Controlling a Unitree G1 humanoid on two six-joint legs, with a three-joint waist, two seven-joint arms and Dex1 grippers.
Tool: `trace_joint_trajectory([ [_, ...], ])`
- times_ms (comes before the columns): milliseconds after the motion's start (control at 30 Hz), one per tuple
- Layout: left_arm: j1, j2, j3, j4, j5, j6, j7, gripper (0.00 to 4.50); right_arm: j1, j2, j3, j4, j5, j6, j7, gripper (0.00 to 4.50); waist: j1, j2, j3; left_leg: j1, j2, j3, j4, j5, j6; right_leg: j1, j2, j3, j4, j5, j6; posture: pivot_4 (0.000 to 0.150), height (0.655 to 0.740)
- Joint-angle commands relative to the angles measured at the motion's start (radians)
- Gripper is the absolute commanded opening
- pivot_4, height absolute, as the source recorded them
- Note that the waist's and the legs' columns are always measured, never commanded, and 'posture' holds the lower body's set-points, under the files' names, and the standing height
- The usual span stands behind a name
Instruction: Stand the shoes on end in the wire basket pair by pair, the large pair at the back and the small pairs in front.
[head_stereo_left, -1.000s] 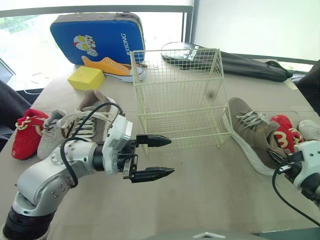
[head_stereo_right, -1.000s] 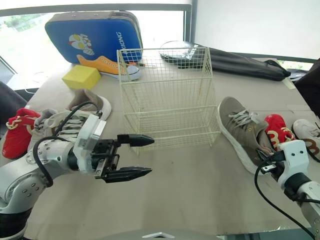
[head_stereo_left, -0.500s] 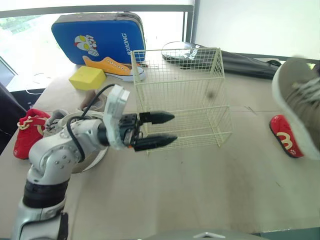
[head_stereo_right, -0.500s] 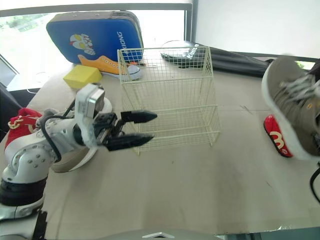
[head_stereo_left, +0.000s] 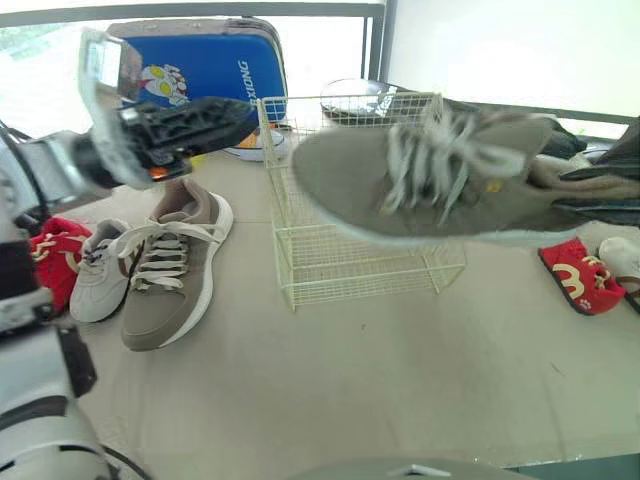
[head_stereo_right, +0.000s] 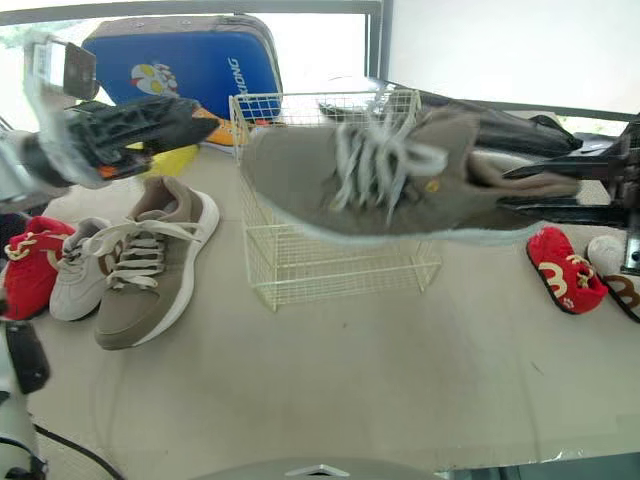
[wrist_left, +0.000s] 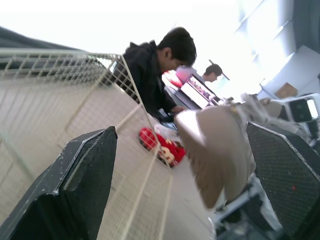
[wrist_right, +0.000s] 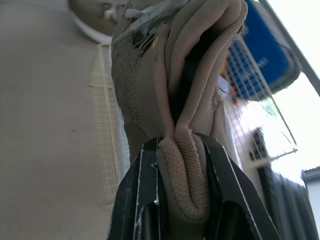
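**A:** What lies at the far left?

**B:** A red shoe (head_stereo_left: 48, 262) and a pale shoe (head_stereo_left: 92, 285) sit side by side on the surface (head_stereo_left: 400, 380). Just beside them is a large taupe shoe (head_stereo_left: 176, 270), sole down, with its toe toward the robot.

**A:** And the left hand?

**B:** The left hand (head_stereo_left: 235, 115) is raised above those shoes, near the basket's upper left corner. Its fingers are spread wide with nothing between them. A blue case (head_stereo_left: 215, 62) stands behind it.

**A:** Where is the basket?

**B:** The basket (head_stereo_left: 330, 272) stands mid-surface with its open side up. Its wire is cream-coloured.

**A:** And the held shoe, relative to the hands?

**B:** The held shoe (head_stereo_left: 400, 190) is in the air in front of the basket's upper part, well off the surface. It lies roughly level, sole down. Its toe points toward the left hand but stays apart from it. Its heel is at the right hand (wrist_right: 181, 150), whose two fingers are clamped on the padded heel collar and squeeze it flat.

**A:** How does it look?

**B:** It has a taupe fabric upper, loose white laces and a pale sole, with a small yellow spot on its side. It matches the large one on the surface.

**A:** Anything further right?

**B:** A second red shoe (head_stereo_left: 580, 282) with pale markings lies on the surface, and a white shoe (head_stereo_left: 622, 258) is just beside it at the edge.
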Motion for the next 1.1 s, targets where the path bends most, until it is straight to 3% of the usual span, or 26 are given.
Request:
trace_joint_trajectory([
  [33, -0.046, 0.001, -0.088, -0.09, 0.025, 0.112, -0.081, 4.5, -0.252, 0.115, 0.221, 0.075, -0.108, -0.107, 0.14, 0.13, -0.002, -0.002, 0.002, 0.0, 0.0, 0.0, 0.0, -0.001, -0.002, 0.0, 0.0, 0.0, 0.0, 0.0, 0.0, 0.15, 0.74],
  [233, -0.065, -0.068, -0.192, -0.226, 0.068, 0.173, -0.113, 4.5, -0.514, 0.349, 0.392, 0.175, -0.235, -0.185, 0.216, 0.13, -0.007, 0.0, 0.005, -0.001, 0.0, -0.002, 0.002, 0.001, -0.005, -0.002, -0.002, -0.001, 0.004, 0.003, 0.003, 0.15, 0.74],
  [533, -0.115, -0.162, -0.282, -0.257, 0.061, 0.206, -0.124, 4.5, -0.628, 0.517, 0.453, 0.244, -0.321, -0.278, 0.253, 0.11, -0.009, -0.001, 0.004, -0.001, 0.0, -0.004, 0.003, 0.002, -0.005, -0.001, 0.0, -0.001, 0.004, 0.006, -0.001, 0.15, 0.74],
  [567, -0.113, -0.164, -0.296, -0.263, 0.063, 0.206, -0.132, 3.98, -0.633, 0.532, 0.454, 0.249, -0.328, -0.291, 0.25, 0.11, -0.009, -0.001, 0.004, -0.001, 0.0, -0.004, 0.004, 0.002, -0.005, -0.001, 0.0, -0.001, 0.004, 0.006, -0.001, 0.15, 0.74],
  [767, -0.089, -0.158, -0.296, -0.25, 0.025, 0.206, -0.142, 1.94, -0.653, 0.572, 0.458, 0.246, -0.355, -0.27, 0.21, 0.11, -0.015, 0.0, 0.005, -0.001, 0.0, -0.004, 0.004, 0.002, -0.005, -0.002, 0.001, 0.0, 0.006, 0.006, -0.001, 0.15, 0.74],
  [833, -0.068, -0.176, -0.246, -0.231, -0.004, 0.206, -0.119, 1.57, -0.654, 0.571, 0.462, 0.251, -0.387, -0.28, 0.202, 1.16, -0.015, 0.0, 0.004, -0.001, 0.0, -0.004, 0.004, 0.002, -0.005, -0.002, 0.002, 0.0, 0.006, 0.006, -0.001, 0.15, 0.74],
  [867, -0.055, -0.189, -0.213, -0.226, -0.014, 0.206, -0.102, 1.5, -0.652, 0.571, 0.458, 0.249, -0.394, -0.279, 0.192, 1.46, -0.015, 0.0, 0.004, -0.001, 0.0, -0.004, 0.004, 0.002, -0.005, -0.002, 0.002, 0.0, 0.006, 0.006, -0.001, 0.15, 0.74],
  [1000, 0.014, -0.224, -0.094, -0.245, -0.064, 0.184, -0.025, 1.43, -0.649, 0.568, 0.414, 0.25, -0.458, -0.249, 0.065, 3.38, -0.014, -0.001, 0.004, -0.001, 0.0, -0.004, 0.005, 0.002, -0.005, -0.001, 0.002, 0.0, 0.006, 0.006, -0.001, 0.15, 0.74],
  [1033, 0.068, -0.248, -0.025, -0.276, -0.086, 0.129, 0.019, 1.43, -0.62, 0.511, 0.384, 0.239, -0.435, -0.148, 0.052, 3.82, -0.014, 0.0, 0.004, -0.001, 0.0, -0.004, 0.005, 0.002, -0.005, -0.002, 0.001, 0.001, 0.006, 0.006, -0.002, 0.15, 0.74],
  [1100, 0.171, -0.288, 0.09, -0.35, -0.133, 0.036, 0.098, 1.42, -0.559, 0.435, 0.309, 0.215, -0.363, 0.091, -0.038, 3.86, -0.007, -0.001, 0.003, -0.001, 0.0, -0.005, 0.004, 0.002, -0.005, -0.002, -0.003, 0.002, 0.005, 0.007, -0.003, 0.15, 0.74],
])
